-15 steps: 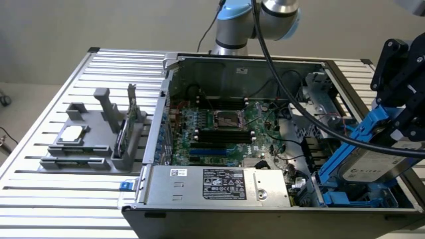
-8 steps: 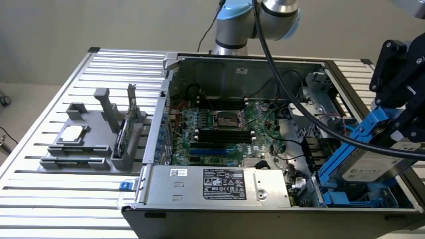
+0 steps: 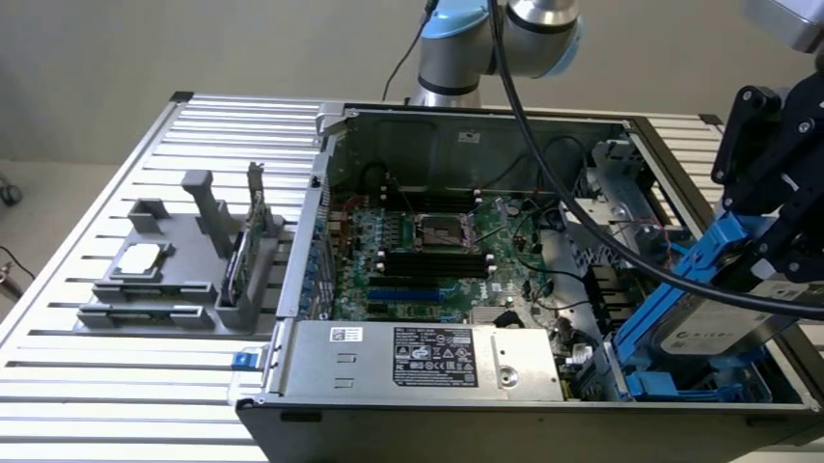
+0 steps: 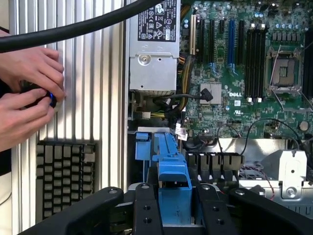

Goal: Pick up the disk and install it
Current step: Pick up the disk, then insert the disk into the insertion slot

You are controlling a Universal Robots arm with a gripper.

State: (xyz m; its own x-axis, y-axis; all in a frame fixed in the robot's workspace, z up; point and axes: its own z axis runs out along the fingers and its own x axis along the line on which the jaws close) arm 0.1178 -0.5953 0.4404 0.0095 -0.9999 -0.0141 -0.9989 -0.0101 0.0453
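Robotics lab: robot arm (image 3: 480, 43); opened computer case (image 3: 489, 145) on slatted aluminium table (image 3: 91, 386).

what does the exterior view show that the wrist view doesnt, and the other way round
Exterior view: a grey parts stand on the slatted table, holding a processor chip, and the disk's silver face. Wrist view: a person's hands on a small dark device, near a keyboard. Both: the motherboard, power supply, and the gripper clamped on the disk's blue carrier.
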